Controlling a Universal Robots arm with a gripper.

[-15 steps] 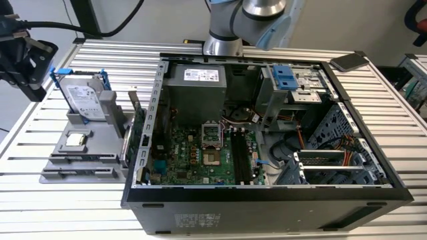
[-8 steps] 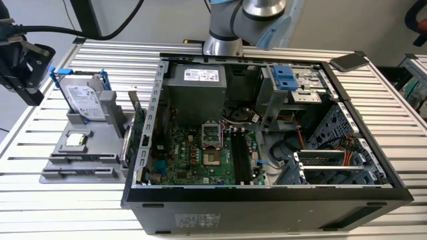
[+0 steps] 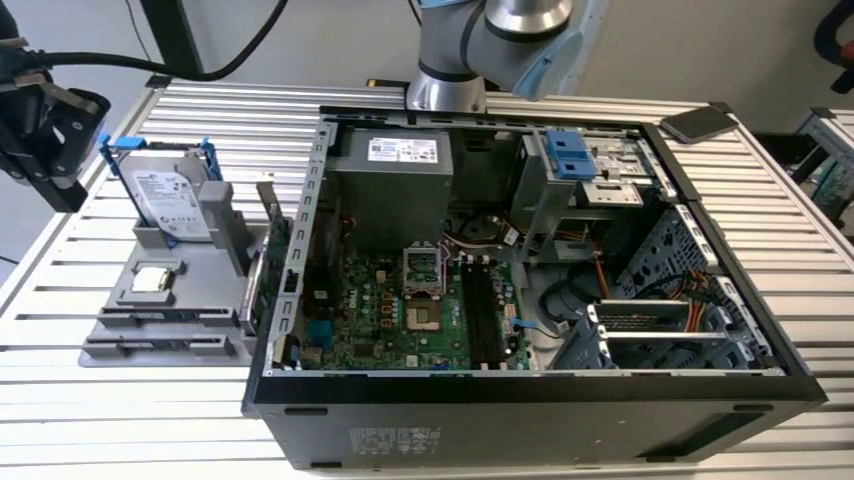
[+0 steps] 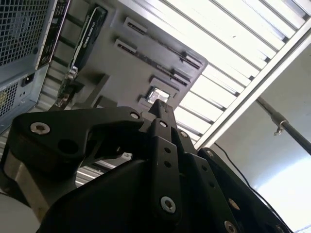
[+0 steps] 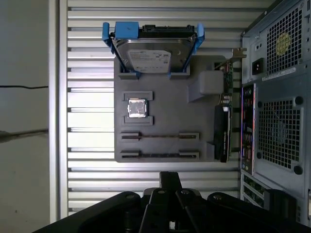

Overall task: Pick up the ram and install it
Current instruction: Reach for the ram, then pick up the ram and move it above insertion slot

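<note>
Hard to make out: the gripper (image 5: 170, 177) is cut off by the frame edge in both wrist views (image 4: 163, 109), so only the linkages and the fingertips are seen. The ram (image 5: 160, 155) appears edge-on as a thin dark strip in a long holder of the grey tray (image 5: 165, 121), the holder nearest the gripper. Its label and chips cannot be made out, so this reading is unsure. Long black slots (image 3: 483, 310) sit on the green board (image 3: 387, 310) inside the open case (image 3: 534, 395). Cannot tell whether any is filled.

Gripper: the fingers are drawn together with the tips meeting, and nothing is visible between them. It hangs over the slatted table (image 5: 87, 145), just off the tray's edge, touching nothing and apart from the ram.

Also on the tray:
- a hard drive (image 5: 153, 53) standing in a blue bracket
- a square processor (image 5: 137, 108) in its seat
- a card (image 5: 222, 136) upright along the side next to the case
</note>
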